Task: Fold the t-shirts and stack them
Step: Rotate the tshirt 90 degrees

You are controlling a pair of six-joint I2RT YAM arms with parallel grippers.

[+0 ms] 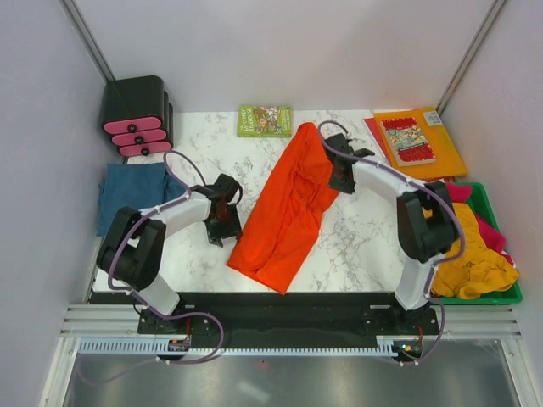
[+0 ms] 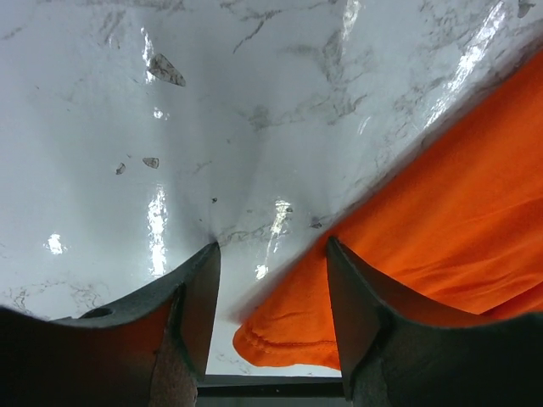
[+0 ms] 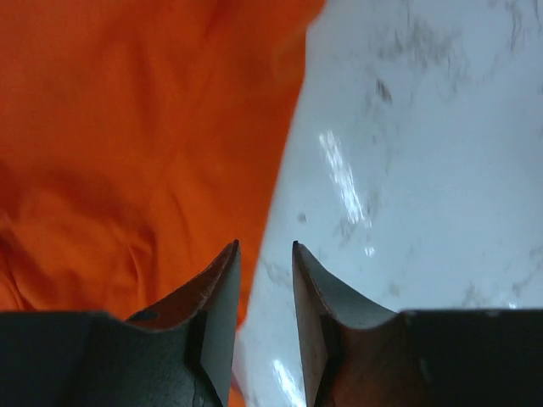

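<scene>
An orange-red t-shirt [image 1: 293, 203] lies folded long on the marble table, running from far centre to near centre. My left gripper [image 1: 224, 222] is open and empty just left of the shirt's near part; in the left wrist view [image 2: 271, 254] a shirt corner [image 2: 297, 335] lies between the jaws below. My right gripper [image 1: 339, 180] is open and empty at the shirt's far right edge; in the right wrist view [image 3: 265, 254] the shirt's edge [image 3: 127, 153] runs by the left finger. A teal-blue shirt [image 1: 134, 188] lies at the left. Mustard-yellow [image 1: 475, 259] and magenta-pink [image 1: 490, 227] shirts lie in the green bin.
A green bin [image 1: 502, 297] stands at the right edge. An orange folder [image 1: 441, 144] with a comic book [image 1: 407, 140] lies at the far right. A green book [image 1: 265, 120] lies at the far centre. A black drawer unit with pink fronts [image 1: 137, 119] stands far left.
</scene>
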